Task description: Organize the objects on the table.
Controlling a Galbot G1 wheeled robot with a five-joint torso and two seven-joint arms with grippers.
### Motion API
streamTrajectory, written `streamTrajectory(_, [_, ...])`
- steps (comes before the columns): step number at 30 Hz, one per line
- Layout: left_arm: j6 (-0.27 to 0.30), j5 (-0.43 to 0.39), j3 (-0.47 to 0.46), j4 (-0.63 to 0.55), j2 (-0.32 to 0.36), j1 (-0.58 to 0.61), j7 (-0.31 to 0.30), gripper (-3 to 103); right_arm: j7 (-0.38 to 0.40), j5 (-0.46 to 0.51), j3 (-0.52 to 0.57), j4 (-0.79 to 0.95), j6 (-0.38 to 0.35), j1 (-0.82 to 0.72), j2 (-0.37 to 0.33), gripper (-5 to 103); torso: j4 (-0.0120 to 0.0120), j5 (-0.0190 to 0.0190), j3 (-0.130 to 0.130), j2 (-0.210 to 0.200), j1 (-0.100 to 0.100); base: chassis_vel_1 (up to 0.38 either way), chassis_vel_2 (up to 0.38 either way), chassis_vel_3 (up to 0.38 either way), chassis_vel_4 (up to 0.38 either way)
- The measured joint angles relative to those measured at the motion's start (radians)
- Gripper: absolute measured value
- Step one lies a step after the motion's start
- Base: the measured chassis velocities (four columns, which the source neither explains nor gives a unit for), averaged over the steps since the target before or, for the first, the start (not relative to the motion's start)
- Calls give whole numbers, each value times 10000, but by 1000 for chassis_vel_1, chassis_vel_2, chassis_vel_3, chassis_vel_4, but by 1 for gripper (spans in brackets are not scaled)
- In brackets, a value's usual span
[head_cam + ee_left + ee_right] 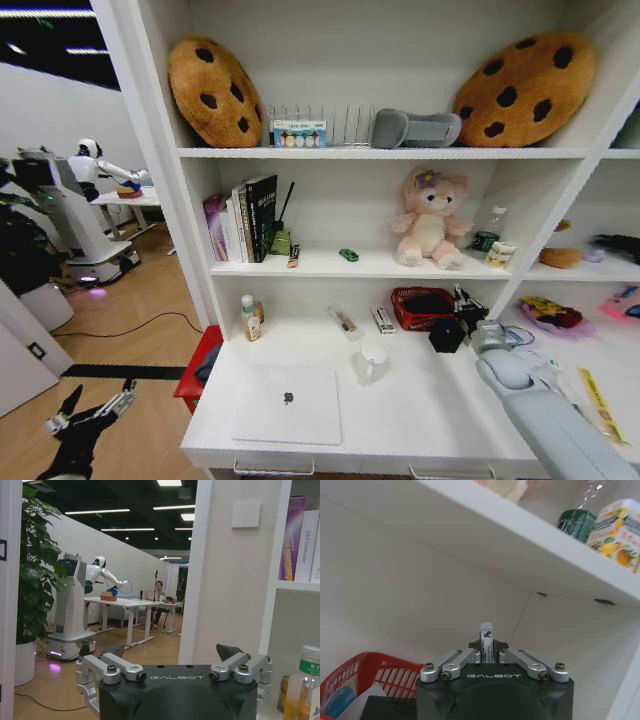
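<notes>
A closed silver laptop lies at the front of the white table, with a white mug just to the right of its back corner. Two pen-like items lie farther back, and a small bottle stands at the back left. My right gripper hangs beside the red basket, shut on a small white labelled tube that sticks up between its fingers. My left gripper hangs open, low and left of the table. A tiny green toy sits on the shelf above.
The shelf just over the right gripper carries a pink plush, a bottle and books. A yellow strip and colourful packets lie on the table to the right. A red bin stands left of the table.
</notes>
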Motion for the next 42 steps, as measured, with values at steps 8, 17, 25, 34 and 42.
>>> streamTrajectory(8, [0,0,0,0,0,0,0,100,-147,-284,-686,-1319,643,600,112,11,-3,1,-1,1,0,0,0,0,0])
streamTrajectory(17, [0,0,0,0,0,0,0,100,-174,-195,-882,-1725,835,826,202,11,-2,-2,-1,1,0,0,0,0,0])
streamTrajectory(25, [0,0,0,0,0,0,0,100,-167,-259,-830,-1752,922,616,310,11,-2,0,-1,1,0,0,0,0,0])
streamTrajectory(34, [0,1,0,0,0,0,0,100,-246,-341,-424,-1205,942,5,178,13,-1,-1,-2,1,-1,0,0,0,0])
streamTrajectory(42, [0,0,0,0,0,0,0,100,-260,-295,-75,-744,920,-484,54,40,-2,0,-1,3,-1,0,0,0,0])
